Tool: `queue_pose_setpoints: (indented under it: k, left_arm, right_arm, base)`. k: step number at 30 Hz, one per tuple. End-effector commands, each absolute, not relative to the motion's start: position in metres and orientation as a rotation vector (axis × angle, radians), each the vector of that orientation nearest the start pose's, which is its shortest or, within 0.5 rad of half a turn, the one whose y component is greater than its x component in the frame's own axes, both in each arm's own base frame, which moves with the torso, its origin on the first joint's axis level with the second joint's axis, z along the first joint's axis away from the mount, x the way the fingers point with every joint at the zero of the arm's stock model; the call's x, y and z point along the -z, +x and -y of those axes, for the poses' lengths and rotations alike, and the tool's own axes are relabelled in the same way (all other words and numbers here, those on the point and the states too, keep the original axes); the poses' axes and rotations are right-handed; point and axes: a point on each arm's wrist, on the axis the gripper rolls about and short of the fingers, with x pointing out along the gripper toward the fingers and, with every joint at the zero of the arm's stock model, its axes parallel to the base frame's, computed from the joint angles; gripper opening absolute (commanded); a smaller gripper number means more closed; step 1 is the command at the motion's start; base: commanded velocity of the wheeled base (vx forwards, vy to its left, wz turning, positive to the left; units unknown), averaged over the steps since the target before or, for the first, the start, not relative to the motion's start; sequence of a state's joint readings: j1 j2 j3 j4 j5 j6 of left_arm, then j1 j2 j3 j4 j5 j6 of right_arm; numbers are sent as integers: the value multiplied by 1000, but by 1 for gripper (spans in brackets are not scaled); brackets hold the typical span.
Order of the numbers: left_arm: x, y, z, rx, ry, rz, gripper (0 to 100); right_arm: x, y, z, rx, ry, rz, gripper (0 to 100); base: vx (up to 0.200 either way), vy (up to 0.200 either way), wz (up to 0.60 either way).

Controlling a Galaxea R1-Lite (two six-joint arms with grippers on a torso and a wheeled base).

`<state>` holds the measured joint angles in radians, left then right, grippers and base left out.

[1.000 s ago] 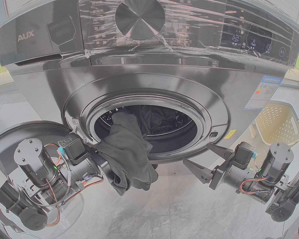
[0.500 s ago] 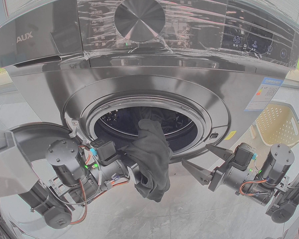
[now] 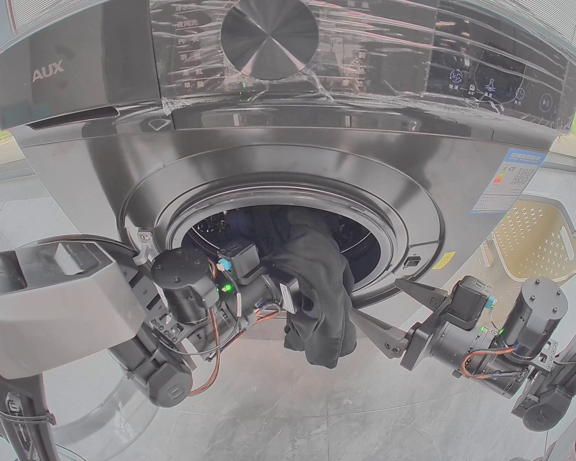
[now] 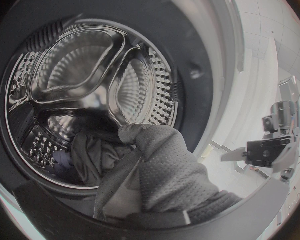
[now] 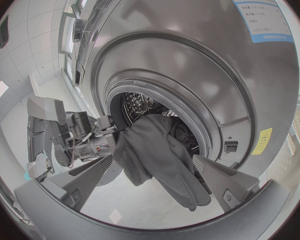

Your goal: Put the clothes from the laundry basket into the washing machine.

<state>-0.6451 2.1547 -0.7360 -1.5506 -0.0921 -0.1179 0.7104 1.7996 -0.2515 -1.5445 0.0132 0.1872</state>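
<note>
**Left side.** We find the left gripper [image 3: 290, 294] at the lower left edge of the door opening [image 3: 390, 225] of the washing machine [image 3: 288, 155], clamped on a dark grey garment [image 3: 320, 289]. The cloth covers most of the fingers, so we judge the clamp from how the garment hangs from that point.

**Position.** The garment's upper end reaches into the opening, towards the drum [image 4: 90, 67]. We cannot tell whether it rests on the rim. The rest hangs outside, in front of the machine and clear of the floor. Other dark clothes [image 4: 90, 154] lie at the bottom of the drum.

**Handling, in our judgement.**
- The garment is soft, light and limp, and will keep no shape.
- It sags wherever it is unsupported, and the hanging tail may catch on the lower rim.
- A hold on a gathered bunch near the middle would leave less cloth loose. A hold by one edge leaves a long tail.

**Appearance.** The garment is dark grey and matt. The left wrist view shows a fine dotted knit and what looks like a ribbed band at one end. We see no tears.

**Right side.** The right gripper [image 3: 375, 296] hangs below the lower right edge of the opening, just beside the tail. Its jaws are spread wide and hold nothing. Right of the machine lies the pale yellow, perforated laundry basket [image 3: 537, 238].
</note>
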Motion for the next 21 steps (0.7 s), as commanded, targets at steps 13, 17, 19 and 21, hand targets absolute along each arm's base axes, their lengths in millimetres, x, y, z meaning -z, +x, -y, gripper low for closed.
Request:
queue_pose_setpoints:
  k: [13,17,19,21]
  left_arm:
    - [-90,390,246,598,-145,96,0]
    - [-90,407,251,586,-148,95,0]
    - [-91,418,252,553,-151,108,0]
    - [-96,430,253,520,-159,128,0]
  right_arm:
    - [-118,189,-164,-724,181,-77,100]
    - [-117,189,-164,-724,180,-79,100]
    - [-117,189,-164,-724,179,-80,100]
    - [-117,189,-164,-724,179,-80,100]
  base:
    - [0,0,0]
    - [0,0,0]
    - [0,0,0]
    - [0,0,0]
